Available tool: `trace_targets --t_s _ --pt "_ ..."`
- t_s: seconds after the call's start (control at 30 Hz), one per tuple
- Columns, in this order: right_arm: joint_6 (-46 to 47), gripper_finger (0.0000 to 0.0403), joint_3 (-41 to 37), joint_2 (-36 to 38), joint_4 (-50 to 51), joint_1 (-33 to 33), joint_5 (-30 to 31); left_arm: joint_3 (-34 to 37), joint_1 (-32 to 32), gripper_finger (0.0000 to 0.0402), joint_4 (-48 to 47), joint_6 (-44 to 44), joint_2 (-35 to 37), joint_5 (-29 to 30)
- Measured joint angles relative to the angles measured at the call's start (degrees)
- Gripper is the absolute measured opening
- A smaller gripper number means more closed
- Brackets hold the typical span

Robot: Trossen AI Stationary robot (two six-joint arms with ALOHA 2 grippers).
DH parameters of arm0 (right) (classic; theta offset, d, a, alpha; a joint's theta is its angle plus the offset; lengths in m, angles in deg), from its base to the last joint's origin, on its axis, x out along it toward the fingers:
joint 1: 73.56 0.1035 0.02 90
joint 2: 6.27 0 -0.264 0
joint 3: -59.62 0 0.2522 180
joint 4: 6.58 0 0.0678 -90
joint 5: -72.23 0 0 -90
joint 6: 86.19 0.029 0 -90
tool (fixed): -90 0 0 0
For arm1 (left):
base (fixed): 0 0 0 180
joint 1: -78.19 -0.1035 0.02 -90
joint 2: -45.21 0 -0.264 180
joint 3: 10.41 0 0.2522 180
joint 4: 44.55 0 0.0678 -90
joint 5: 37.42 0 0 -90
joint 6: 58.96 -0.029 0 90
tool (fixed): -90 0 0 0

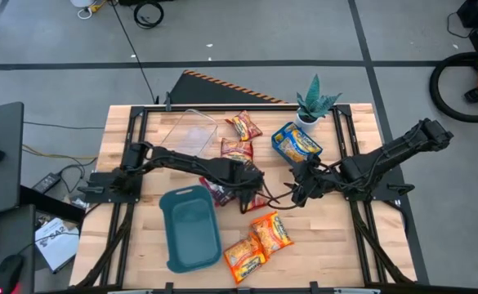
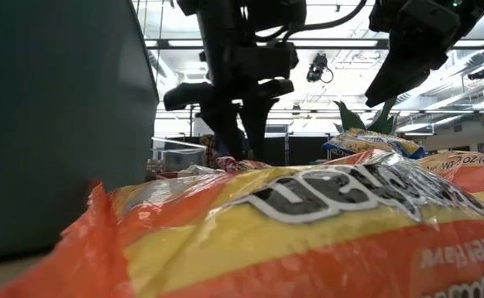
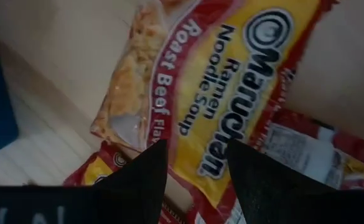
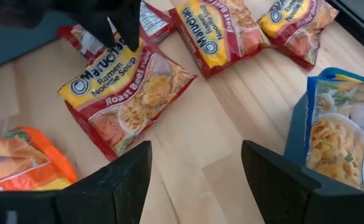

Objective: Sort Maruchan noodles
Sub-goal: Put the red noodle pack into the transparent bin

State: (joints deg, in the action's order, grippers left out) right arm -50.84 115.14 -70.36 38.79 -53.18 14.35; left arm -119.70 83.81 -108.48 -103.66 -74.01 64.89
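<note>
My left gripper (image 1: 247, 194) (image 3: 196, 155) is partly open, pointing down at the end of a red Roast Beef Maruchan packet (image 4: 126, 93) (image 3: 213, 93) that lies on the table. Another red packet (image 3: 306, 152) lies partly under it. My right gripper (image 1: 297, 189) (image 4: 197, 162) is open and hovers over bare wood between that packet and the blue packets (image 1: 296, 143) (image 4: 343, 130). Two more red packets (image 1: 243, 124) (image 1: 236, 149) lie farther back. Two orange packets (image 1: 270, 231) (image 1: 244, 255) lie near the front edge. My left gripper comes from above with a finger on either side of the Roast Beef packet's end (image 4: 122, 50). The gap between its fingers (image 3: 147, 168) is less than half its full width. I cannot tell whether they touch the packet, which lies flat on the table.
A teal tray (image 1: 177, 196) sits left of the orange packets. A clear plastic bin (image 1: 191, 129) stands at the far left, and a small potted plant (image 1: 314, 102) at the far edge. In the low view an orange packet (image 2: 308, 223) fills the foreground.
</note>
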Motion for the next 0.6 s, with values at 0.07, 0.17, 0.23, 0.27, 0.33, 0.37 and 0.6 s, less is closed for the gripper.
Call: trace_targets --t_s 0.07,0.17,0.23,0.27,0.33,0.37,0.6 --pt "-0.3 0.0253 0.0 0.0 -0.1 0.0 0.0 0.0 0.3 0.0171 -1.3 -1.1 0.0 -0.1" --pt "-0.5 0.0253 0.0 0.0 -0.2 0.0 0.1 0.0 0.9 0.0171 -1.9 -3.2 0.0 -0.1" --pt "-0.6 0.0253 0.0 0.0 -0.3 0.0 0.2 0.0 1.4 0.0171 -2.2 -4.8 0.0 -0.1" --pt "-0.8 0.0253 0.0 0.0 -0.3 0.1 0.5 0.2 1.5 0.0171 -2.0 -5.7 0.0 -0.3" --pt "-1.1 0.0253 0.0 0.0 -0.4 0.2 1.0 0.5 1.6 0.0171 -1.9 -8.5 -0.3 -0.4" --pt "-1.2 0.0253 0.0 0.0 -0.4 0.2 1.1 1.0 1.7 0.0171 -1.9 -9.6 -0.4 -0.4" --pt "-1.5 0.0253 0.0 0.0 -0.8 0.2 1.3 3.4 1.7 0.0167 1.1 -14.2 -0.5 2.2"
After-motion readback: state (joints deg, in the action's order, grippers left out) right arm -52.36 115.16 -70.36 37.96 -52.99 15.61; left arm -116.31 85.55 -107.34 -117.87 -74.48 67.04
